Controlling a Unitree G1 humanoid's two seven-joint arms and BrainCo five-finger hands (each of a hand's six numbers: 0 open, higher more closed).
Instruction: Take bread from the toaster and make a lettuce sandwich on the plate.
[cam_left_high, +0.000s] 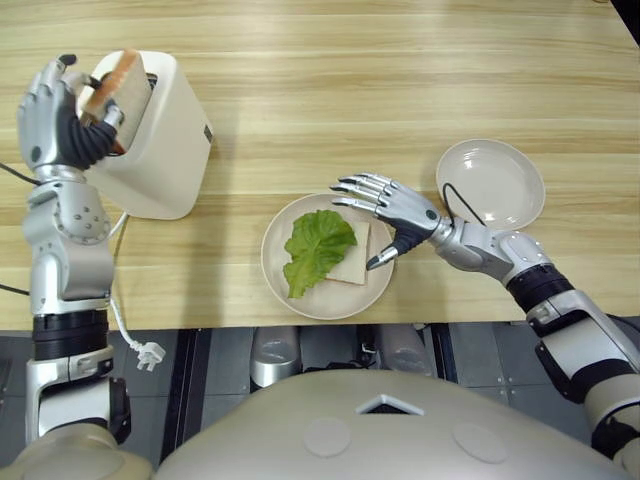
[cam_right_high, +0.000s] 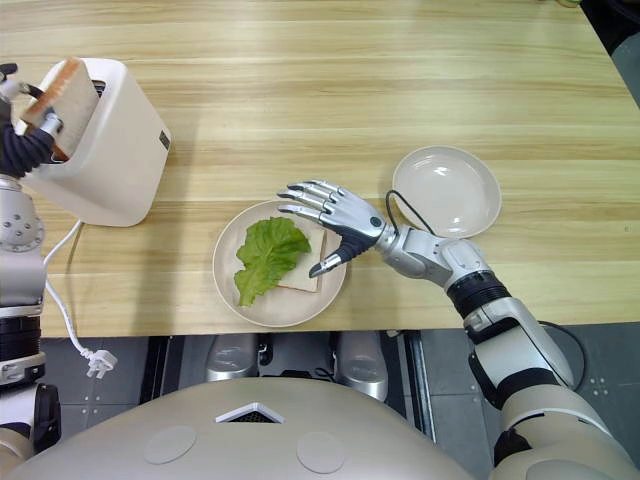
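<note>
Nearest me, the plate (cam_left_high: 272, 262) sits at the table's (cam_left_high: 400, 80) front edge, holding a bread slice (cam_left_high: 355, 262) with a lettuce leaf (cam_left_high: 318, 248) overlapping its left part. My right hand (cam_left_high: 390, 205) hovers over the plate's right side, fingers spread and holding nothing. Farther back, a smaller dish (cam_left_high: 490, 183) lies to the right, and at far left my left hand (cam_left_high: 50, 120) clasps a second slice (cam_left_high: 115, 82) atop the toaster (cam_left_high: 165, 140).

Wooden table (cam_left_high: 350, 100): toaster (cam_left_high: 165, 150) left, plate (cam_left_high: 345, 300) centre, small dish (cam_left_high: 490, 183) right.
</note>
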